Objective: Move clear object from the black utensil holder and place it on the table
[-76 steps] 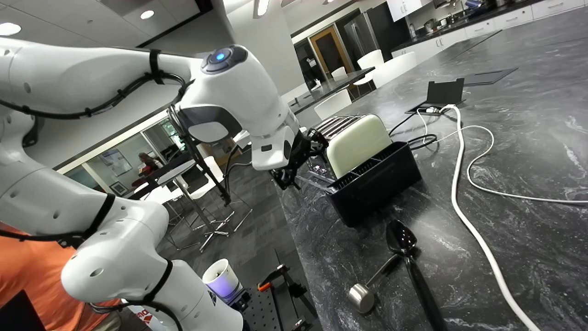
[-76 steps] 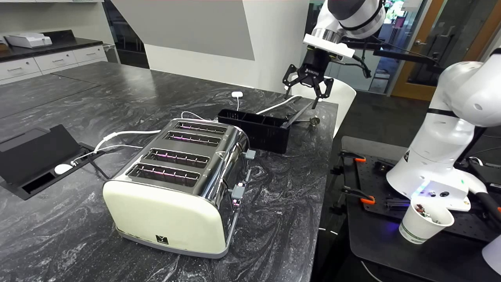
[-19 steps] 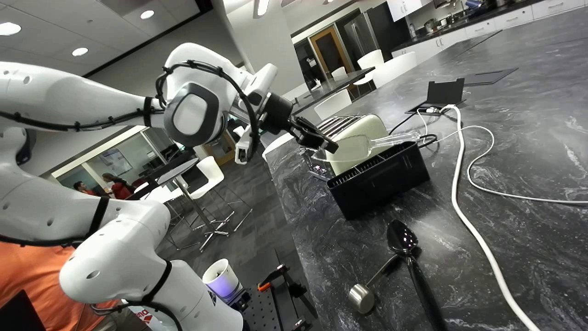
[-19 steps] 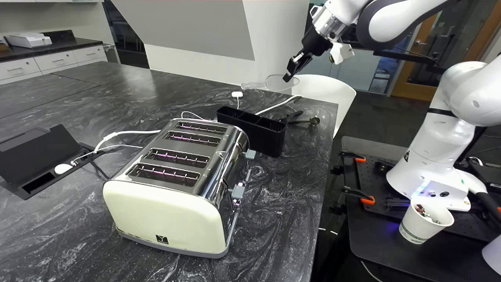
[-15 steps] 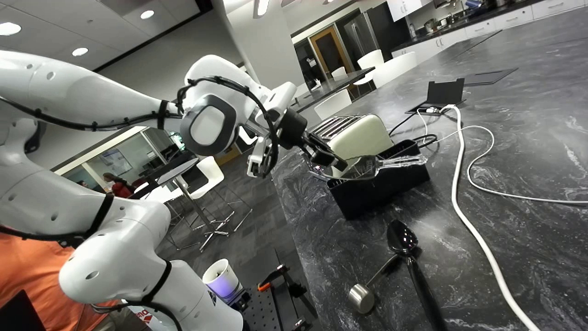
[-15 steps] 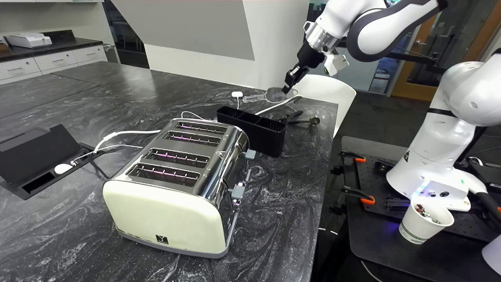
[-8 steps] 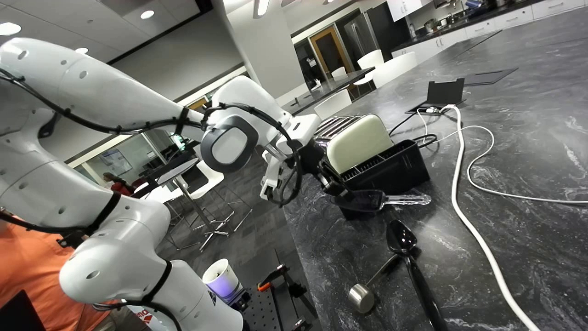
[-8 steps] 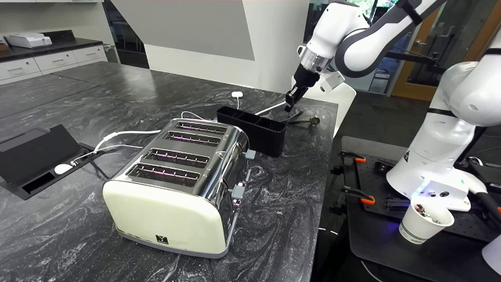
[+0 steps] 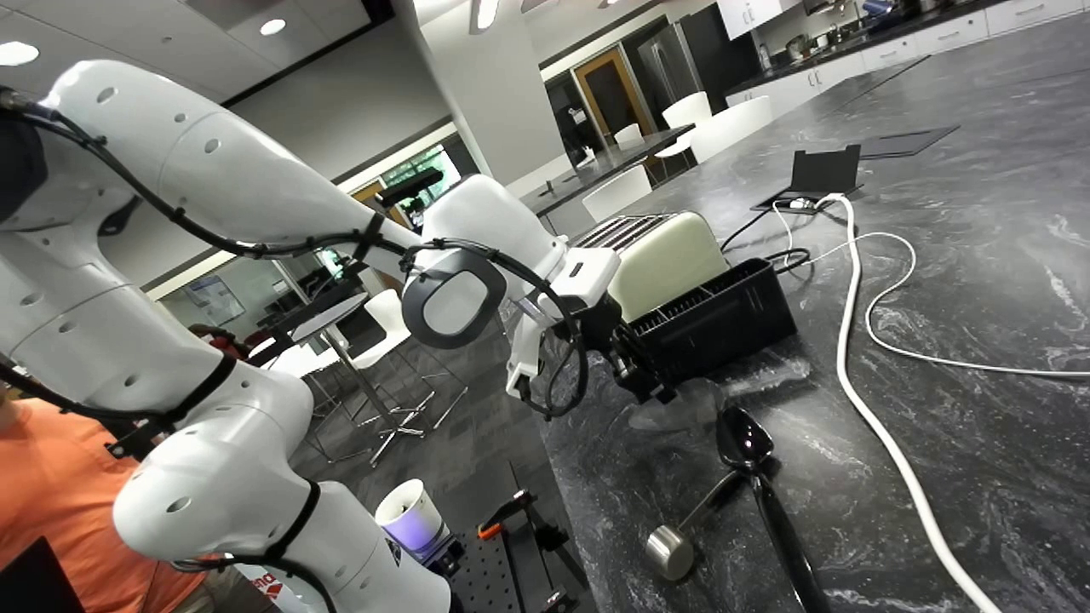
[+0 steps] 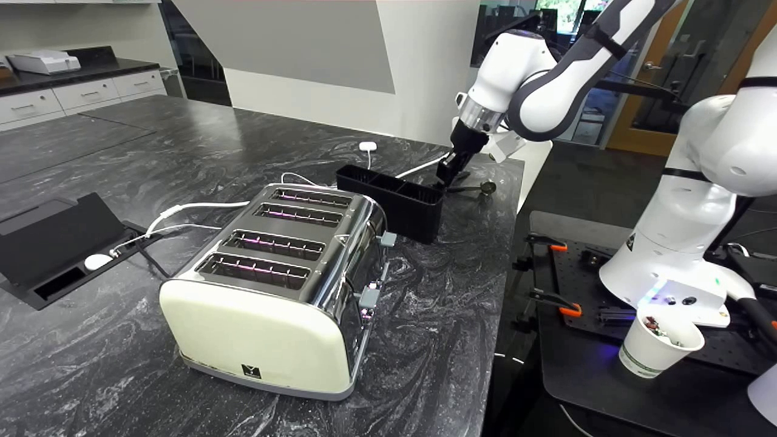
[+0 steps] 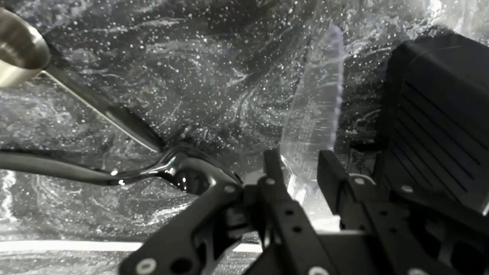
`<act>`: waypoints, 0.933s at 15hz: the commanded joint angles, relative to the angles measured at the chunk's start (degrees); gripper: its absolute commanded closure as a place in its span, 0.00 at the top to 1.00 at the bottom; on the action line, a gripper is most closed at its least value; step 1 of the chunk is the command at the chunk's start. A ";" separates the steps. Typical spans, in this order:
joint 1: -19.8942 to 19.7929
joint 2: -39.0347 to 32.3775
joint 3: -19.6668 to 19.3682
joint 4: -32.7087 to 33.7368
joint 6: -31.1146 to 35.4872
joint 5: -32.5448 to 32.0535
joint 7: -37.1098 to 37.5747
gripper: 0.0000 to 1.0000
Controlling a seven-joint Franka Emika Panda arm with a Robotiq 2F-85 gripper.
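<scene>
The clear object (image 11: 315, 110), a long flat transparent utensil, lies on the dark marbled table (image 10: 425, 340). In the wrist view its broad part runs up from between my fingertips, and its lower part is lost in glare. It shows faintly in an exterior view beside the black utensil holder (image 9: 715, 332). That holder (image 11: 439, 114) stands just right of my gripper (image 11: 300, 162) in the wrist view. A gap separates the jaws, which stand partly open around the clear object without visibly pinching it. In an exterior view the gripper (image 10: 446, 182) is low, at the end of the holder.
A black spoon (image 11: 191, 172) lies close to my left finger, with a metal measuring cup (image 11: 23, 49) beyond it. The cream toaster (image 10: 261, 315) stands on the holder's far side. White cables (image 9: 886, 451) cross the table. The table's edge runs under the arm.
My gripper has come down in front of the holder, lowering the clear object from above it to the tabletop. The jaws, shut on it before, have parted.
</scene>
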State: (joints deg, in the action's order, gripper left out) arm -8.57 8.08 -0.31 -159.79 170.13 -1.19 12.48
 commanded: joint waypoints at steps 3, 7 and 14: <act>2.81 0.49 -1.04 0.25 1.43 3.14 -1.61 0.79; 2.01 9.74 -0.76 -3.26 -1.12 1.77 -1.38 1.00; 1.77 26.95 -0.60 0.72 -24.37 0.99 -3.53 1.00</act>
State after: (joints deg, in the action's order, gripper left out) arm -6.53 25.61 -0.86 -159.05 156.07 0.18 10.57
